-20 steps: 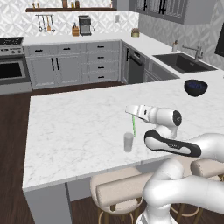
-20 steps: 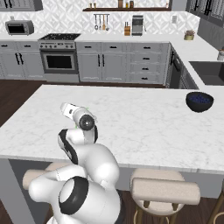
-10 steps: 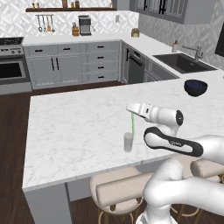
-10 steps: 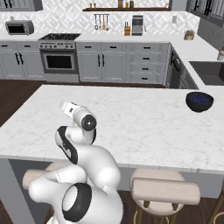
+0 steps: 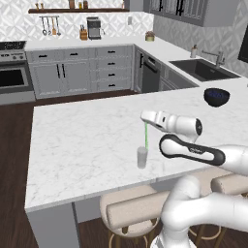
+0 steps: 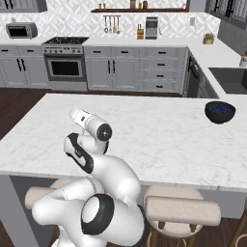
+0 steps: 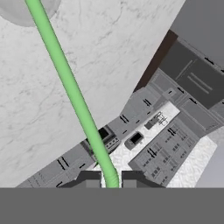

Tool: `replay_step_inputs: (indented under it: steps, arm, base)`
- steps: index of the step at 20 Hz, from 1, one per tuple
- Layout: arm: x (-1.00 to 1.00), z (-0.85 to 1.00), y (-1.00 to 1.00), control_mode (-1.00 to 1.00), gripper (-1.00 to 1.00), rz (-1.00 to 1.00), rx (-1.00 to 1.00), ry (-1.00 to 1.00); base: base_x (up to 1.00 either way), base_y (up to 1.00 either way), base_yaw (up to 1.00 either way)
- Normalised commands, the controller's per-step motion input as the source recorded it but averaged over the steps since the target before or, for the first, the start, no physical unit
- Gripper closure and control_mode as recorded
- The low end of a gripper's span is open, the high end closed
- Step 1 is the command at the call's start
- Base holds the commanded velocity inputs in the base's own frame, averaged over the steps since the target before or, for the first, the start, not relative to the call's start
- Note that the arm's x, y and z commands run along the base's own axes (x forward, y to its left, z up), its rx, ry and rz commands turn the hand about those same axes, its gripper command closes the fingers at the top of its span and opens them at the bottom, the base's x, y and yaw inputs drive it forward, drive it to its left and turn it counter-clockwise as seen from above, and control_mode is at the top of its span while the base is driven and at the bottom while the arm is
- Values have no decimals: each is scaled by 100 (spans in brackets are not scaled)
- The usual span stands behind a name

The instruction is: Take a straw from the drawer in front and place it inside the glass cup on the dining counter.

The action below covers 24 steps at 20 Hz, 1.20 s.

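Note:
My gripper [image 5: 145, 118] hangs over the dining counter [image 5: 82, 140], shut on the top of the light-green straw [image 5: 146, 136]. The straw hangs straight down, and its lower end meets the mouth of the glass cup [image 5: 142, 158], which stands upright near the counter's front edge. In the hand view the straw [image 7: 72, 89] runs from between the fingertips [image 7: 89, 177] to the cup's round rim [image 7: 22, 11] at the top left. In the right base view my own arm covers the cup, and the gripper [image 6: 77, 115] points away. The drawer is out of view.
A dark blue bowl [image 5: 216, 96] sits on the counter's far right, also seen as the bowl [image 6: 220, 111]. Padded stools [image 5: 140, 208] stand under the counter's near edge. Grey cabinets, a stove [image 6: 66, 62] and a sink [image 5: 203, 68] line the far walls.
Almost nothing has changed. The hand has crept slightly upward, with the straw still hanging over the cup.

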Motion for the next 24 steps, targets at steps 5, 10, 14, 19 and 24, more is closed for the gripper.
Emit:
replay_step_inputs:
  steps: [5,10,14,19,24]
  arm:
    - [9,-10,4,-100,100,4,0,0]
    - [0,-14,8,-100,100,4,0,0]
    - [9,-8,10,-100,100,4,0,0]
    - [8,-13,8,-100,100,3,0,0]
    - [10,-14,8,-100,100,3,0,0]
  base:
    - [0,0,0]
    - [0,0,0]
    - [0,0,0]
    - [0,0,0]
    - [0,0,0]
